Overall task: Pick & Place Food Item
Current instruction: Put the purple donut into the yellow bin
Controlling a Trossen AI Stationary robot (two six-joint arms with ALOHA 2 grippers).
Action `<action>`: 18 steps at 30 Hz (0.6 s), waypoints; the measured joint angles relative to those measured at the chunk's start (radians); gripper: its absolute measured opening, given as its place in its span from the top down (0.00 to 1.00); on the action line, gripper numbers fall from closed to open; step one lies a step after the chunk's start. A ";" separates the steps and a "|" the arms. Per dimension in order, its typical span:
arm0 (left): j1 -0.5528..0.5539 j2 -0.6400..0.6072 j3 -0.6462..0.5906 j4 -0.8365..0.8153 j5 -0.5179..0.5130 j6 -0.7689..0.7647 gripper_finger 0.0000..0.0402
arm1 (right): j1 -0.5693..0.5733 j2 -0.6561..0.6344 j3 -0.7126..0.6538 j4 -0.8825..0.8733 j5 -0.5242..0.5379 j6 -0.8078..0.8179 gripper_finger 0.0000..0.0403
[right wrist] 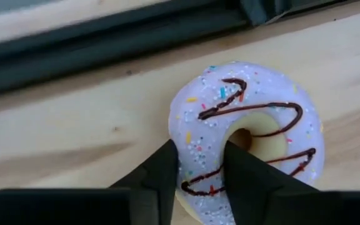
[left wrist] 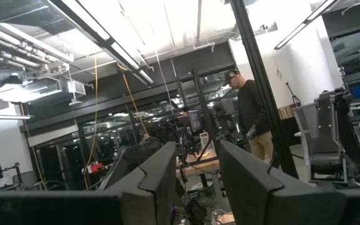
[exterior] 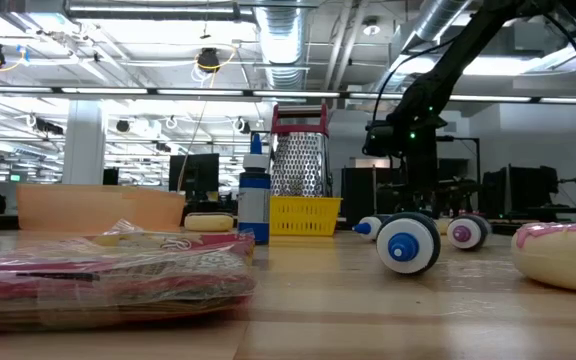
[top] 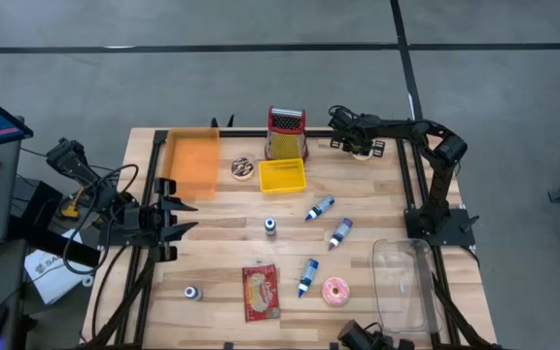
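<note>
A white-iced donut (right wrist: 249, 119) with chocolate drizzle and sprinkles lies flat on the wooden table (top: 222, 253), at its far right corner (top: 362, 152). My right gripper (right wrist: 202, 165) stands over it, pointing steeply down, and is part open over the donut's ring. My left gripper (top: 178, 216) hangs at the table's left edge. It is open and holds nothing; in the left wrist view its fingers (left wrist: 161, 175) point up into the room. My right gripper has its two part-open fingers at one side of the donut's ring (right wrist: 202, 147). One finger (right wrist: 164, 172) stands at the ring's outer edge and the other (right wrist: 242, 172) at the hole. The fingers come steeply from above. The donut's underside rests on the table.
An orange tray (top: 194, 160), a chocolate donut (top: 243, 168), a yellow basket (top: 282, 176) and a grater (top: 286, 131) stand at the back. Bottles (top: 320, 208), a pink donut (top: 335, 291), a snack packet (top: 260, 292) and a clear container (top: 404, 282) lie nearer.
</note>
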 joint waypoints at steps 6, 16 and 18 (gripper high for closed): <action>0.000 0.000 0.000 0.000 0.000 0.000 0.71 | 0.071 0.000 0.000 -0.085 0.010 -0.009 0.73; 0.000 0.000 0.000 -0.001 0.000 0.000 0.71 | 0.258 -0.096 -0.001 -0.290 0.064 0.038 0.73; 0.000 0.000 0.000 -0.001 0.000 0.000 0.71 | 0.313 -0.146 -0.001 -0.340 0.081 0.077 0.73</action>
